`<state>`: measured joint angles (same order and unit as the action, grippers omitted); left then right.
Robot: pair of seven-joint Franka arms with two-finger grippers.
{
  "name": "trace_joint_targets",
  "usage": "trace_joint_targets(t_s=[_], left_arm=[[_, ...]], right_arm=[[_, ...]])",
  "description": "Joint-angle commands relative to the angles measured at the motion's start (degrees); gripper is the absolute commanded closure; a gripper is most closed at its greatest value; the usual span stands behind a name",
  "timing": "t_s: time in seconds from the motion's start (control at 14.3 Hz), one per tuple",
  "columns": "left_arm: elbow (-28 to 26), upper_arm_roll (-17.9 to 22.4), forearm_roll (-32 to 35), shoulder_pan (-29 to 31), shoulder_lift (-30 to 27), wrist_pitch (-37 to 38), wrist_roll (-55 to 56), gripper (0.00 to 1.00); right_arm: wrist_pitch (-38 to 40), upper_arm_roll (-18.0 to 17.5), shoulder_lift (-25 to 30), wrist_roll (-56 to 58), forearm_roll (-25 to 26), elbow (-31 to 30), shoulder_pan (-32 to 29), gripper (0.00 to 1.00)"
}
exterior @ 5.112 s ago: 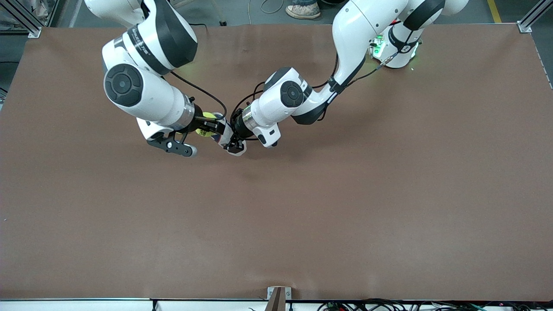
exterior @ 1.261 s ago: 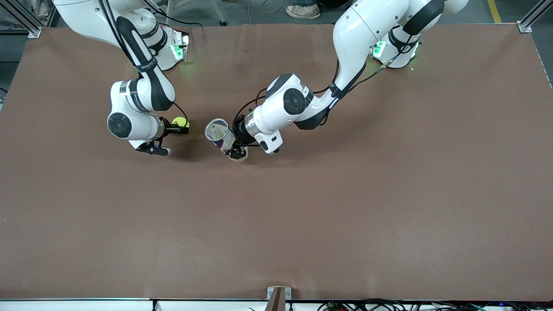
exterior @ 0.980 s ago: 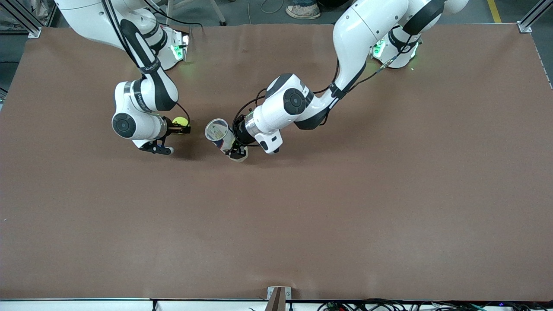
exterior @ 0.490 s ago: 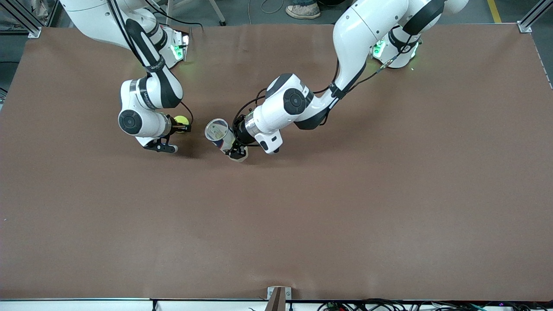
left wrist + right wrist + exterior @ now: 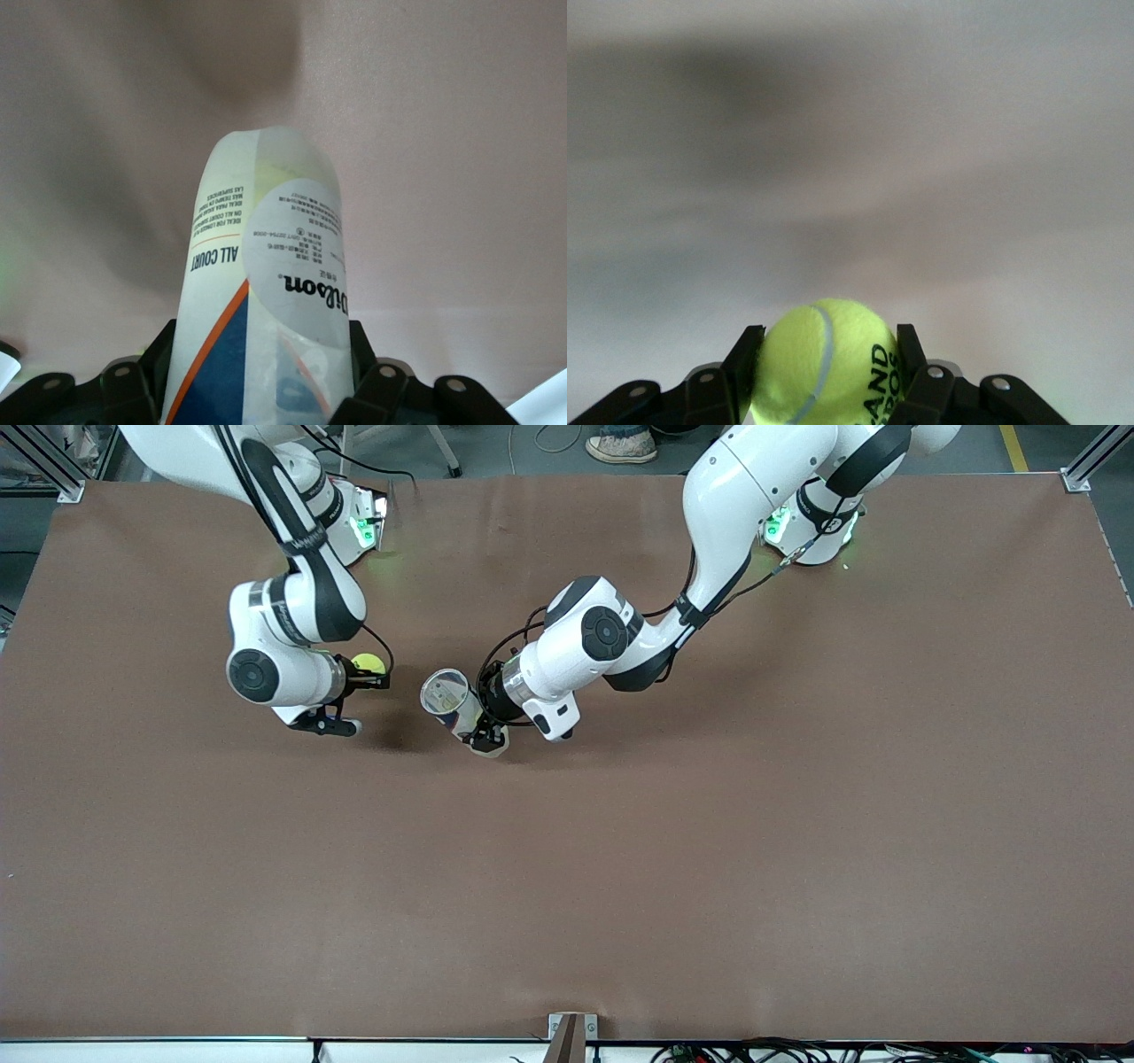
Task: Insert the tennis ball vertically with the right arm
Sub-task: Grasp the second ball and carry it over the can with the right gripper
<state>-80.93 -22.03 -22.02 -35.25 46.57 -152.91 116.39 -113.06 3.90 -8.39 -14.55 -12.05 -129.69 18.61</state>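
The right arm's black two-finger end effector (image 5: 372,680) gripped a fuzzy yellow-green tennis ball (image 5: 368,664) above the brown tabletop (image 5: 709,824). Beside it, toward the left arm's end, the left end effector (image 5: 483,731) clamped a clear cylindrical plastic ball can (image 5: 447,700), its open mouth tilted upward.
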Motion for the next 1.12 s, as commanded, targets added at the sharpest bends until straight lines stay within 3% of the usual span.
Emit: trace_joint_targets(t_s=[0.0,0.21,0.35,0.63,1.05], left_arm=[[1.48,-0.03,-1.01,-0.17,0.72,-0.37,-1.69,0.24],[1.48,-0.03,-1.01,-0.17,0.72,-0.37,-1.96,0.24],[1.48,-0.03,-1.09,-0.17,0.80,-0.37,-2.05,0.24],[1.48,-0.03,-1.01,-0.17,0.80,-0.37,-2.05,0.24],[1.48,-0.03,-1.09,-0.17,0.89,-0.37,-2.05,0.24]], right_arm=[[14.83,0.23,2.51,-0.74,-0.25,12.74,-1.29,0.58],[23.92,0.15,2.15,-3.71,-0.51,25.24,-2.09,0.58],[24.11,-0.12,1.89,-7.57,-0.87,28.86,-1.48,0.58],[22.54,-0.30,-0.48,-15.75,-7.62,34.32,0.10,0.58],[14.80,-0.30,-5.22,-23.14,-8.16,36.96,5.82,0.58]])
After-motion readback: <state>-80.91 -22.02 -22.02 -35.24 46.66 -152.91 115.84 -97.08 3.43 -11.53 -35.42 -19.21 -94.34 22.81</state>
